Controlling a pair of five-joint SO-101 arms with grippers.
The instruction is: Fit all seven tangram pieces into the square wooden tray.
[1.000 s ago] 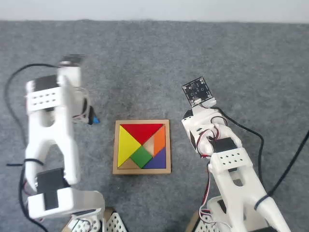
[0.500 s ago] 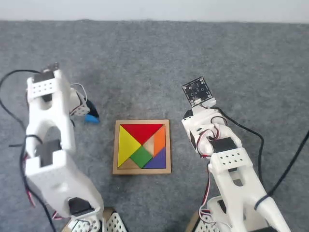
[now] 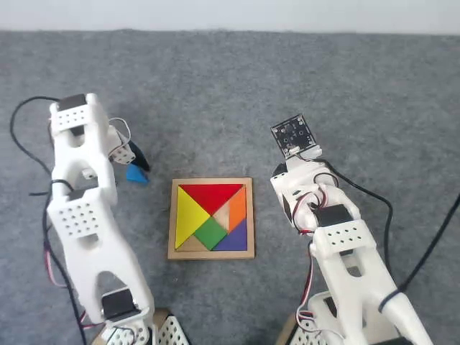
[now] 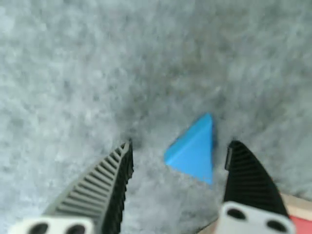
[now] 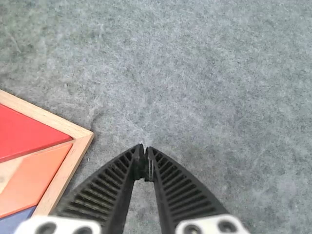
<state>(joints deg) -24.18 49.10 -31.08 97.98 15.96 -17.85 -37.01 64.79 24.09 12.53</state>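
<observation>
Blue triangle is lying on the grey worktop near the tray, left fingers spread either side of it, so I'd be squaring them on its flat edges before closing. Tray is holding red, yellow, green, orange and purple pieces; right fingers are sitting pressed together.

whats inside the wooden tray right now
Inside the wooden tray: red triangle, yellow triangle, green square, orange piece, purple triangle. Two wood-coloured patches may be gaps or pieces; nothing covers the tray.
</observation>
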